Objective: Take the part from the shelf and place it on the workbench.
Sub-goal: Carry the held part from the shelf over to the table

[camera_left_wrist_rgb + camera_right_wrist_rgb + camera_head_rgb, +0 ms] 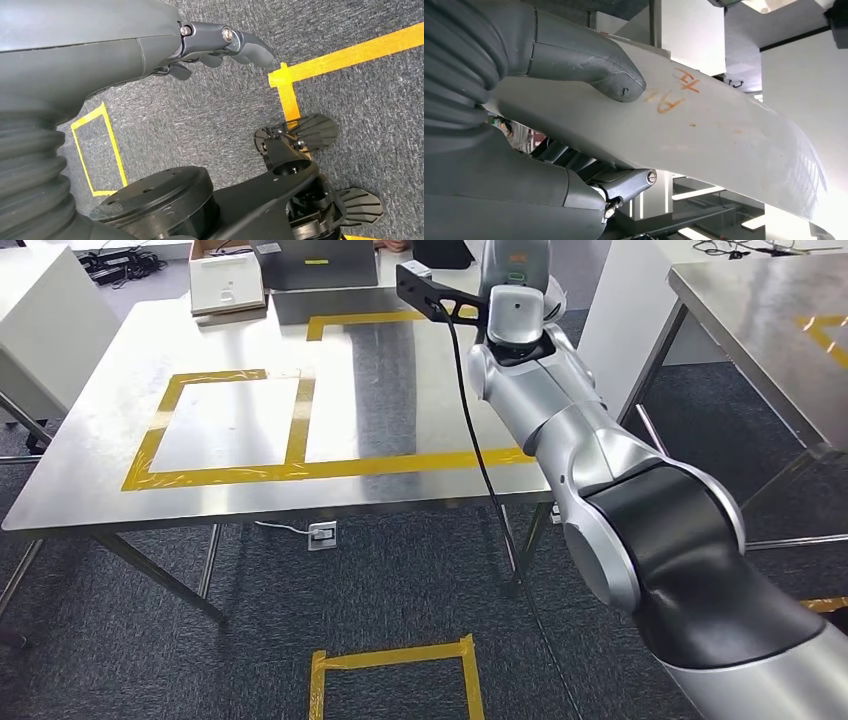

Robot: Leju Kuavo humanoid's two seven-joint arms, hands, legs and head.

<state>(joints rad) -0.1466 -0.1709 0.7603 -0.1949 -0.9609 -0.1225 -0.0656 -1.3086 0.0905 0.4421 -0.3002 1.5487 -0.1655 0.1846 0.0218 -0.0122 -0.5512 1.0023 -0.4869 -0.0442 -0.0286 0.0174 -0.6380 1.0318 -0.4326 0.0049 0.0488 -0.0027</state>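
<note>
We hold the white part (704, 130) clamped in our right hand (589, 125); left hand (210, 47) hangs empty, fingers loosely apart. Lower it level onto the table (400, 410).

Silver, rounded right arm (560, 430) with a broad black band at the elbow and a glossy white wrist segment. Black camera bracket (430, 295) behind the hand, thin black cable (470, 410) trailing off it. Grey ribbed cover (454, 55) behind the right hand (574, 120), thick grey thumb (594, 65), darker fingers (631, 182) with a slotted screw. Same grey shell on the left hand (150, 45), dark fingers (245, 47) pinned by two silver screws.
</note>
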